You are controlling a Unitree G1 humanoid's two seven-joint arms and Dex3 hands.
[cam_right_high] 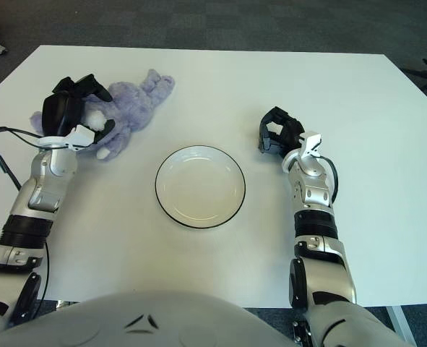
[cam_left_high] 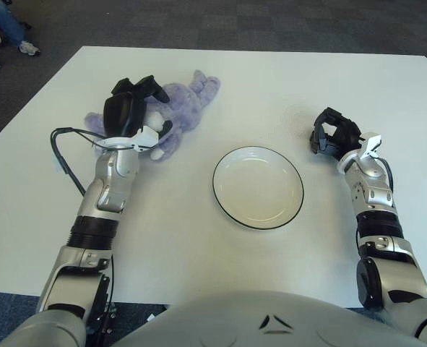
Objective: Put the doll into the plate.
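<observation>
- Left hand (cam_left_high: 131,114) clamped on purple doll (cam_left_high: 178,108), black fingers curled over its middle, at far left of white counter (cam_left_high: 199,253).
- Doll lying lengthwise, ears pointing toward far edge, well apart from plate (cam_left_high: 258,187).
- Plate near counter's centre, white with dark rim, holding nothing.
- Right hand (cam_left_high: 334,135) right of plate, fingers curled together around nothing.
</observation>
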